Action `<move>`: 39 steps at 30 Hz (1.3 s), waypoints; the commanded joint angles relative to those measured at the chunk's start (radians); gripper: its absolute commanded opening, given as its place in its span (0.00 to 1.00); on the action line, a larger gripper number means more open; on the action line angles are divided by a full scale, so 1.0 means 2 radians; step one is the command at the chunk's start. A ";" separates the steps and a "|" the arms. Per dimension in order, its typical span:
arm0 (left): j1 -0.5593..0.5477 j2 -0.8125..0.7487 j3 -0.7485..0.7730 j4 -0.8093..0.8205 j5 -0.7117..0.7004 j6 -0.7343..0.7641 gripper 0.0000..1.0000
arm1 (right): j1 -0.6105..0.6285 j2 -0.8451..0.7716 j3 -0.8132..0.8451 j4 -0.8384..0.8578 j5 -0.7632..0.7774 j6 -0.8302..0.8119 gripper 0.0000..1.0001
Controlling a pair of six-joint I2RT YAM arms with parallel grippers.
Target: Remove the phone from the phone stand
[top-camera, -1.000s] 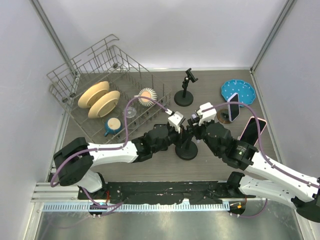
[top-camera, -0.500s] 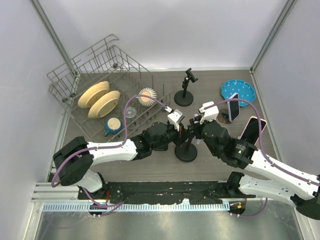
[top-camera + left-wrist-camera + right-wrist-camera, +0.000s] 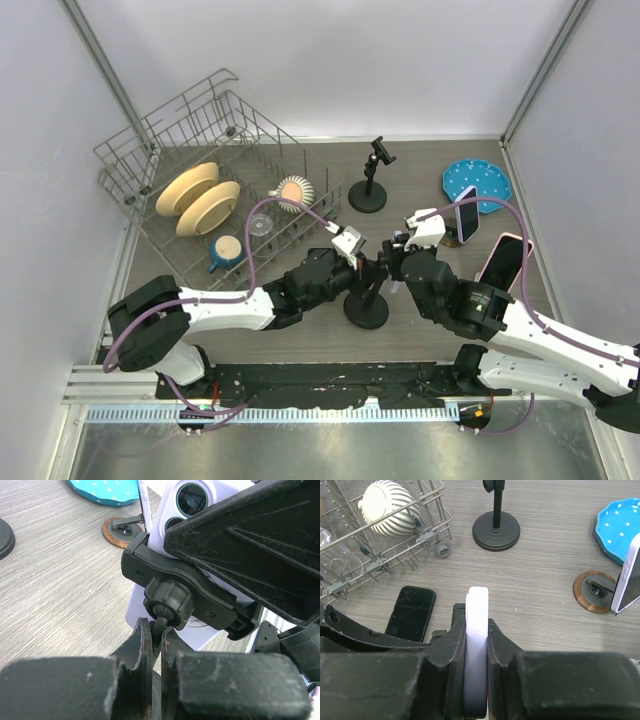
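Note:
The phone (image 3: 477, 605) is white with round camera lenses and also shows in the left wrist view (image 3: 189, 502). It sits in the black clamp (image 3: 182, 587) of the phone stand. The stand's round base (image 3: 366, 308) rests on the table at the middle front. My left gripper (image 3: 159, 630) is shut on the stand's thin stem just below the ball joint. My right gripper (image 3: 476, 617) is shut on the phone, one finger on each face. Both grippers meet above the base in the top view, the left (image 3: 366, 268) beside the right (image 3: 394, 262).
A black phone (image 3: 411, 612) lies flat left of the stand. An empty black stand (image 3: 368, 190) is behind. A blue plate (image 3: 476, 183), a phone on a brown round holder (image 3: 466, 215) and a pink phone (image 3: 503, 262) are at the right. A dish rack (image 3: 200, 190) is at the back left.
The stand's base has shifted a little toward the near left. Both grips are unchanged.

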 commanded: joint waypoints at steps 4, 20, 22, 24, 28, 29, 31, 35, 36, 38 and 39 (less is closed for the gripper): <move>-0.001 -0.021 -0.015 0.044 -0.088 -0.005 0.00 | -0.016 -0.001 0.007 -0.098 0.172 -0.003 0.01; -0.075 -0.029 -0.045 0.047 -0.149 0.004 0.00 | -0.046 0.029 0.012 -0.105 0.213 0.017 0.01; -0.079 -0.027 -0.046 0.049 -0.151 0.006 0.00 | -0.049 0.028 0.011 -0.105 0.214 0.018 0.01; -0.082 -0.025 -0.048 0.053 -0.157 0.008 0.00 | -0.054 0.026 0.010 -0.108 0.217 0.016 0.01; -0.089 -0.028 -0.056 0.062 -0.165 0.008 0.00 | -0.063 0.012 0.011 -0.123 0.222 0.020 0.01; -0.089 -0.030 -0.058 0.063 -0.167 0.007 0.00 | -0.066 0.009 0.011 -0.123 0.221 0.018 0.01; -0.093 -0.032 -0.062 0.065 -0.168 0.007 0.00 | -0.069 0.005 0.012 -0.125 0.211 0.017 0.01; -0.094 -0.032 -0.068 0.074 -0.165 0.004 0.00 | -0.069 -0.008 0.006 -0.096 0.165 -0.027 0.01; -0.095 -0.032 -0.070 0.076 -0.164 0.005 0.00 | -0.069 -0.014 0.004 -0.076 0.155 -0.032 0.01; -0.094 -0.035 -0.070 0.082 -0.163 0.007 0.00 | -0.069 -0.021 0.003 -0.065 0.148 -0.037 0.01; -0.094 -0.036 -0.072 0.087 -0.162 0.011 0.00 | -0.069 -0.025 0.004 -0.064 0.148 -0.040 0.01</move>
